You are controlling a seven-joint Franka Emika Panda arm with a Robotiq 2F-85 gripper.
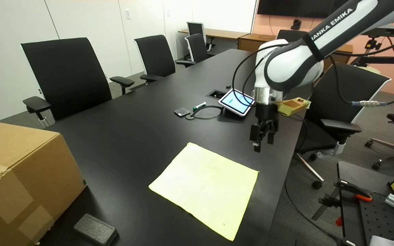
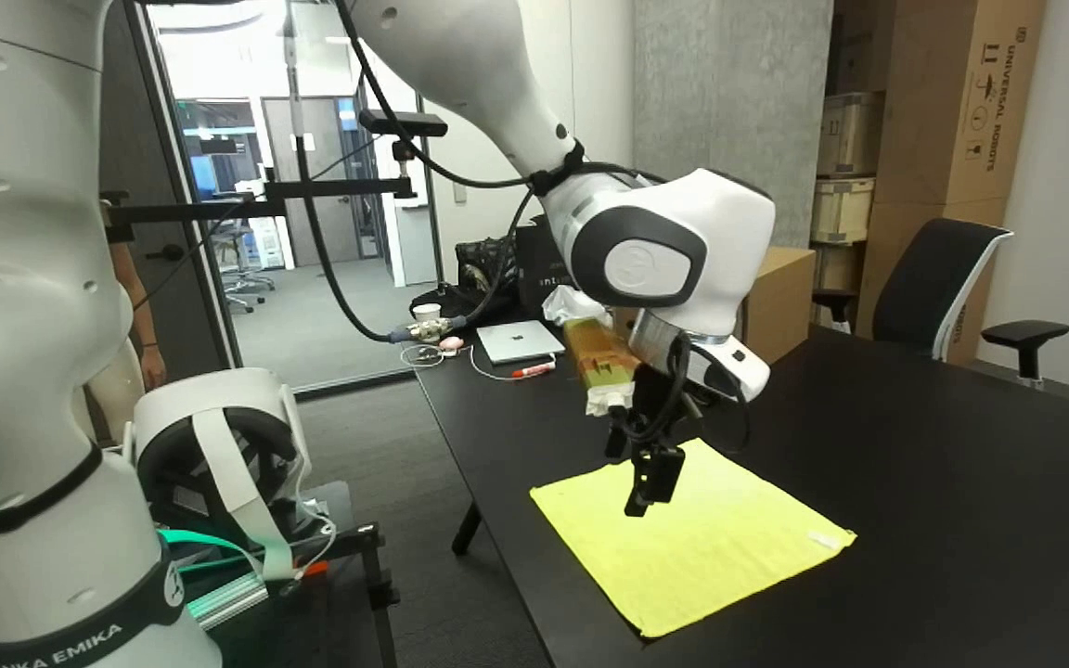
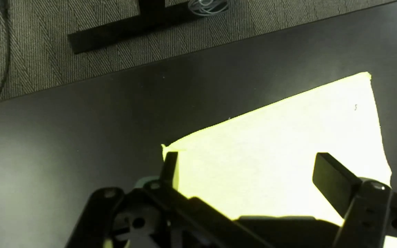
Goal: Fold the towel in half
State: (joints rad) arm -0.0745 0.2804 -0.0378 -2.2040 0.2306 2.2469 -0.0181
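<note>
Towel [image 1: 204,188] lies flat on a black table [image 1: 125,160] beside chairs [image 1: 67,75], pincer [image 3: 246,162] parted above.

I am mostly smooth white shell [image 2: 19,241], dotted with small oval recesses, and the black band [image 2: 140,616] round my base carries pale lettering ending in EMIKA, with a round emblem [image 2: 173,584] beside it. Near my wrist a dark grey panel [image 2: 650,223] frames a pale oval cap [image 2: 646,269]. Black cable [image 2: 488,184] trails along me, cinched by a black strap [image 2: 558,171] and broken by a metal connector [image 2: 428,331]. Under my silver collar [image 1: 267,95], an amber-taped block [image 1: 293,106] juts out beside my black gripper [image 3: 247,160], with its flat, squared pads [image 3: 336,184] and rounded knuckles.
</note>
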